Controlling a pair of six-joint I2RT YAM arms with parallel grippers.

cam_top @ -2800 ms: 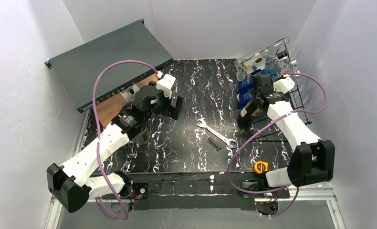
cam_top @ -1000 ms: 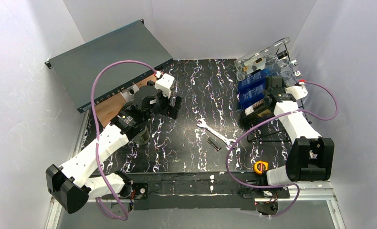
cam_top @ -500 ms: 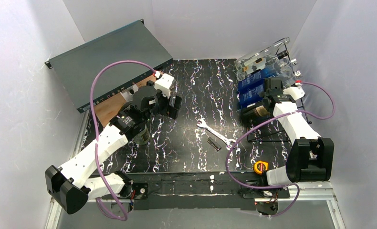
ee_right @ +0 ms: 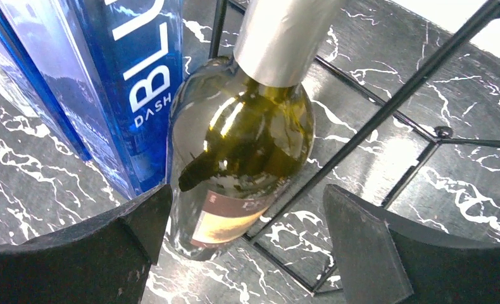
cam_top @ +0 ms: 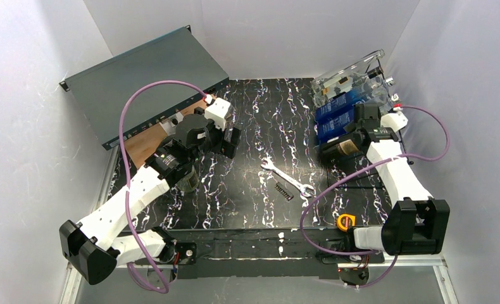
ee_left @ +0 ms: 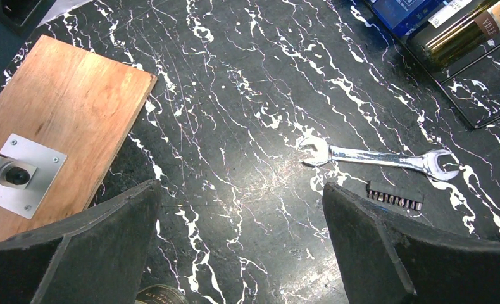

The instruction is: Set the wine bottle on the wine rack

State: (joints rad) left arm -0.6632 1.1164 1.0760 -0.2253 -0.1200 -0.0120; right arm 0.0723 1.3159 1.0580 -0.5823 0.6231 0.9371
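At the right edge of the worktop, toward its far corner, the right gripper (ee_right: 246, 193) now has its fingers spread wide. A second ago they were narrower around the wine bottle (ee_right: 247, 139); now each stands clear of the glass with a gap on both sides. The bottle lies on its side between them, neck pointing back under the wrist, its body just beside a blue box (ee_right: 140, 76) and set among the thin black wires of the wine rack (ee_right: 387, 109), one of which crosses by its shoulder. I take this as the release done: the bottle seems to rest on the rack at its near end with nothing holding it, so what is left is likely only to draw the arm away without knocking it. Behind the fingers the wrist tips down and leftward, the white forearm slants back along the right edge, and the elbow has shifted slightly nearer the base at the near right corner. Just left of the middle, the left gripper (ee_left: 241, 190) hangs with fingers spread and empty above the bare worktop near a wooden board (ee_left: 57, 126), a wrench (ee_left: 374, 158) ahead of it.
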